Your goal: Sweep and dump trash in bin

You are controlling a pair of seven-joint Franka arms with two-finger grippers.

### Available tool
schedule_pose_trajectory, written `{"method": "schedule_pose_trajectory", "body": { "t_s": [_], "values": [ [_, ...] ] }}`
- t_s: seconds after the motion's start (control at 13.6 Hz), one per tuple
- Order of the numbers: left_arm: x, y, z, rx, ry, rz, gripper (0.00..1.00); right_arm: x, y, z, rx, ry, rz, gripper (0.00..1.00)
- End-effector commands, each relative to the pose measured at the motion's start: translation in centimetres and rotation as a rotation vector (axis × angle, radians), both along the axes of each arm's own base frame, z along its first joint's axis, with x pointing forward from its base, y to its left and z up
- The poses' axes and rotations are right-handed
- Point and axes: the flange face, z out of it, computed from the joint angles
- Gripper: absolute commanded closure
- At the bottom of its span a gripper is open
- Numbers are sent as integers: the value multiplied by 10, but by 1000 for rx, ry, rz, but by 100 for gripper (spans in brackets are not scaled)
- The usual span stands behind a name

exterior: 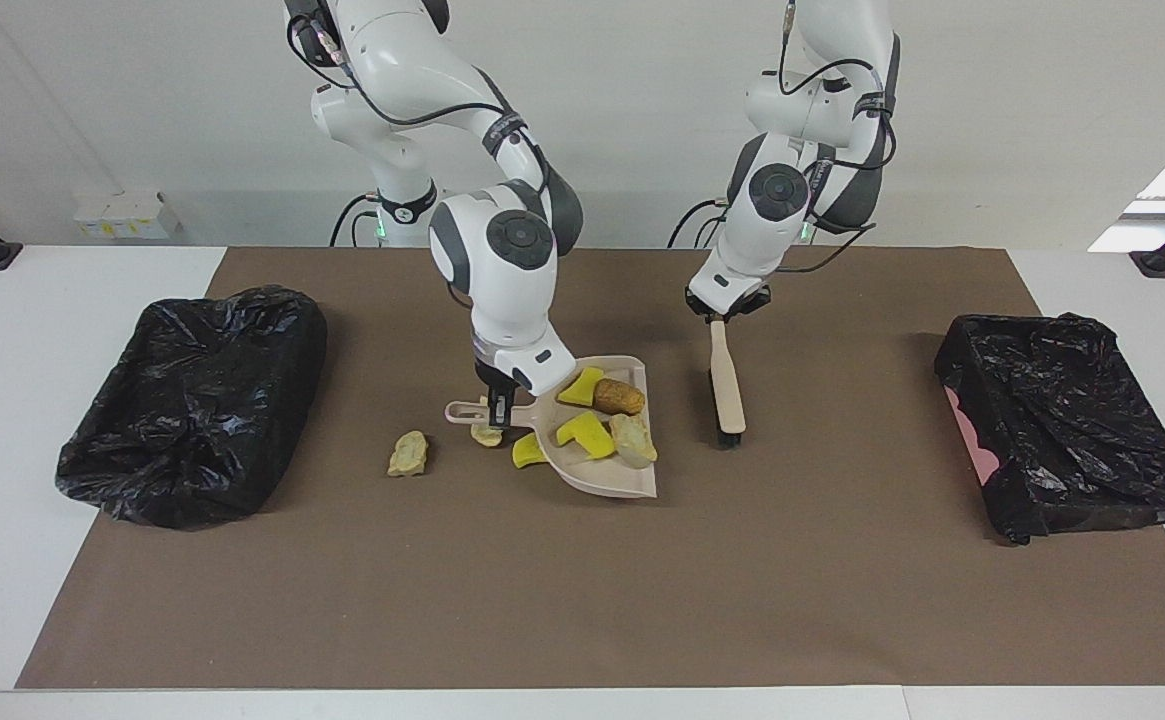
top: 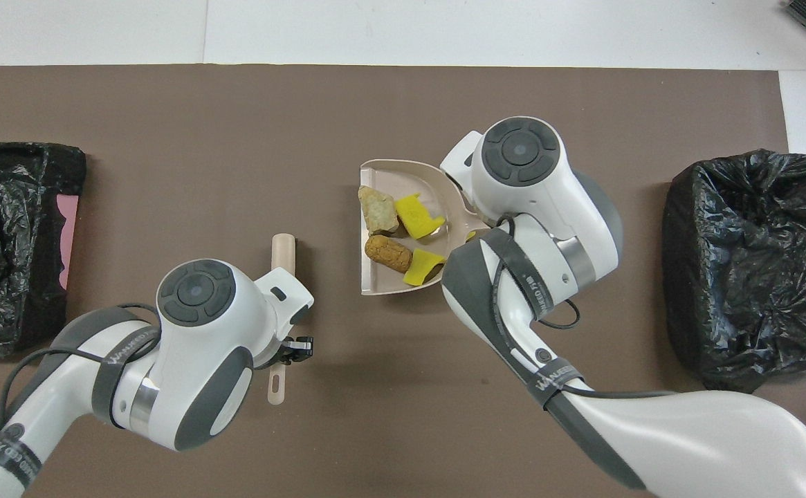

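My right gripper [exterior: 498, 408] is shut on the handle of the beige dustpan [exterior: 597, 483]. In the pan lie two yellow sponge chunks [exterior: 586, 431], a brown crusty piece [exterior: 620, 397] and a beige piece [exterior: 634, 440] of trash. On the mat by the pan are a beige lump [exterior: 408, 453], another beige lump [exterior: 487, 436] under the handle, and a yellow chunk [exterior: 524, 452] partly covered by the pan. My left gripper [exterior: 722, 312] is shut on the brush [exterior: 727, 375], beside the pan toward the left arm's end. The right arm hides the loose pieces in the overhead view.
A bin lined with a black bag [exterior: 192, 400] stands at the right arm's end of the brown mat [exterior: 582, 600]. A second black-lined bin [exterior: 1072, 420] stands at the left arm's end. White table [exterior: 2, 560] borders the mat.
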Motion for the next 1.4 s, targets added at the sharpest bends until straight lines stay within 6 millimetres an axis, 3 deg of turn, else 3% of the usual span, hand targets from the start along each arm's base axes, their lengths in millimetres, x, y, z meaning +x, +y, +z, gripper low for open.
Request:
{"method": "schedule_pose_trajectory", "body": {
  "t_s": [0.0, 0.29, 0.51, 0.59, 0.81, 0.96, 1.1, 1.18, 1.25, 1.32],
  "values": [
    [-53, -19, 5, -4, -35, 26, 100, 6, -43, 31, 42, -6, -3, 100],
    [-115, -47, 3, -40, -48, 35, 100, 15, -127, 58, 26, 15, -45, 100],
    [-155, -60, -1, -55, -43, 21, 100, 17, -199, 72, 17, 28, -46, 100],
    [-170, -67, -1, -59, -29, 37, 100, 17, -231, 73, 7, 34, -58, 100],
    [-204, -81, -19, -72, -62, 83, 100, 11, -306, 84, -4, 36, -58, 100],
    [-209, -82, -24, -80, -78, 128, 100, -2, -369, 92, -11, 46, -81, 100],
    [-209, -81, -24, -73, -73, 128, 100, -18, -434, 111, -65, 41, -63, 100],
    [-206, -82, -24, -73, -71, 119, 100, -29, -457, 124, -86, 34, -47, 100],
    [-202, -80, -25, -69, -66, 113, 60, -41, -484, 131, -113, 44, -44, 100],
    [-197, -80, -24, -73, -63, 92, 43, -52, -506, 138, -156, 51, -30, 100]
  ]
}}
